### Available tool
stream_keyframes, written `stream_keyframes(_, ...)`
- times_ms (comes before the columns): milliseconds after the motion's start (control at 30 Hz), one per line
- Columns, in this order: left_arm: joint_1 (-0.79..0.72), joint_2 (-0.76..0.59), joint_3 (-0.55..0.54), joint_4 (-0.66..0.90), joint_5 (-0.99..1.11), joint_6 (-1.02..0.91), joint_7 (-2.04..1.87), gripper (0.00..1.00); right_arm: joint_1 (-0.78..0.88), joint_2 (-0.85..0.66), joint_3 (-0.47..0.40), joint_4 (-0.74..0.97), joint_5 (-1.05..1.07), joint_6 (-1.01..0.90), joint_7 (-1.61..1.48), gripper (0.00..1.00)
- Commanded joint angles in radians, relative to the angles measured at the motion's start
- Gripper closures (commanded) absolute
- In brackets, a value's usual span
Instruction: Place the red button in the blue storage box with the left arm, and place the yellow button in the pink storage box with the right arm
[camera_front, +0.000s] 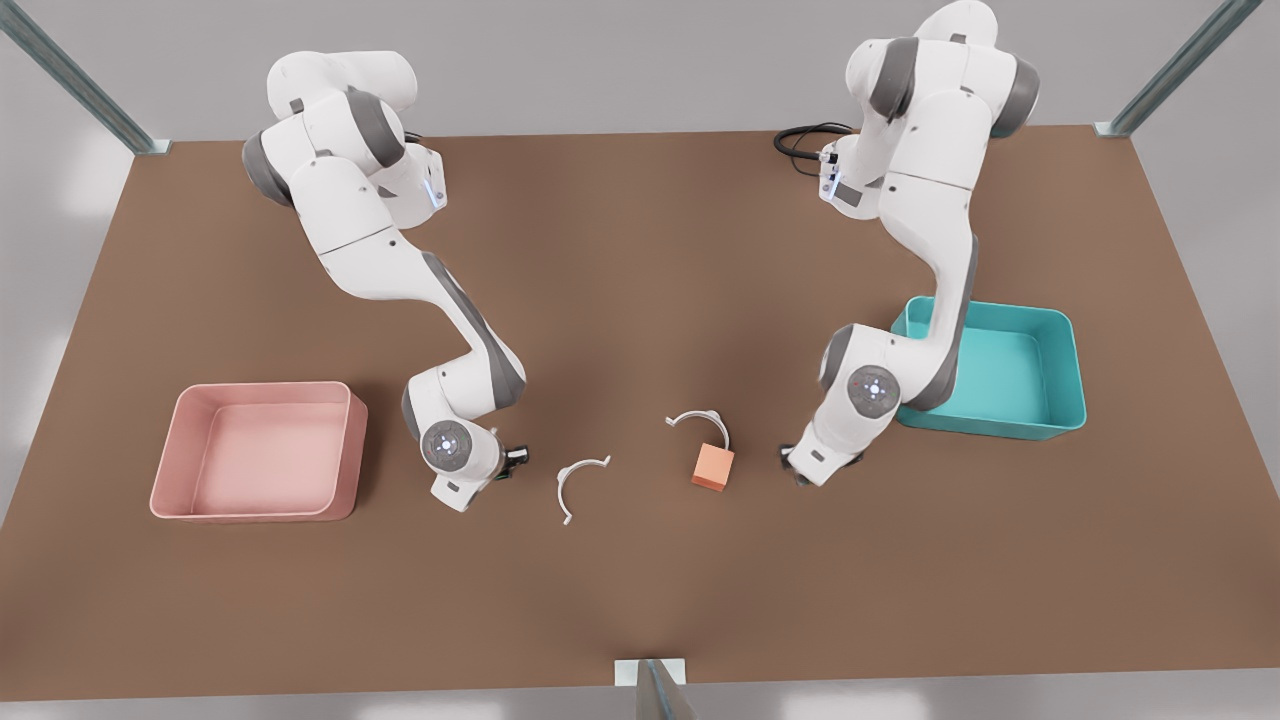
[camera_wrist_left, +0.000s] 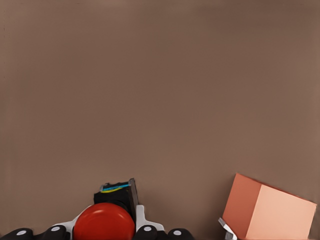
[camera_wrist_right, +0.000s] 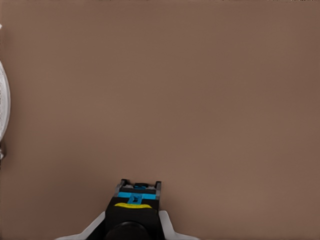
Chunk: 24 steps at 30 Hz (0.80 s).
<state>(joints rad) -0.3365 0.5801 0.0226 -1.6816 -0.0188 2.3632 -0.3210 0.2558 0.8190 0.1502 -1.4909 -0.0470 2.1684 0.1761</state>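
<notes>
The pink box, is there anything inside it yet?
Empty. The pink storage box shows only its bare floor in the front view; no button lies inside.

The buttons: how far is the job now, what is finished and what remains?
Nothing is finished: the blue storage box and the pink storage box are both empty. In hand: the left gripper, near the orange cube, is closed around the red button; the right gripper is closed around the yellow button. Left to do: carry each button to its box and release it.
</notes>
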Motion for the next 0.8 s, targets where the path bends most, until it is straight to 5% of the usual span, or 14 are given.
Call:
stream_keyframes(0, 0.043, -0.078, -0.001, -0.001, -0.004, -0.134, 0.108, 0.52, 0.0, -0.001, 0.0, 0.001, -0.004, 0.005, 0.0, 0.57)
stream_keyframes(100, 0.155, -0.196, 0.0, -0.01, -0.036, -0.327, 0.356, 0.52, -0.003, -0.011, 0.0, 0.006, -0.004, 0.001, 0.0, 0.57)
stream_keyframes(333, 0.433, -0.454, 0.002, -0.331, -0.041, -0.383, 0.85, 0.53, -0.156, -0.218, 0.029, 0.006, -0.005, -0.182, -0.111, 0.57)
stream_keyframes(567, 0.582, -0.332, 0.007, -0.408, -0.078, -0.437, 0.952, 0.52, -0.378, -0.294, 0.028, -0.012, -0.083, -0.295, -0.42, 0.57)
stream_keyframes(767, 0.582, -0.201, 0.007, -0.504, -0.121, -0.134, 1.014, 0.48, -0.451, -0.264, 0.02, -0.029, -0.097, -0.288, -0.477, 0.56)
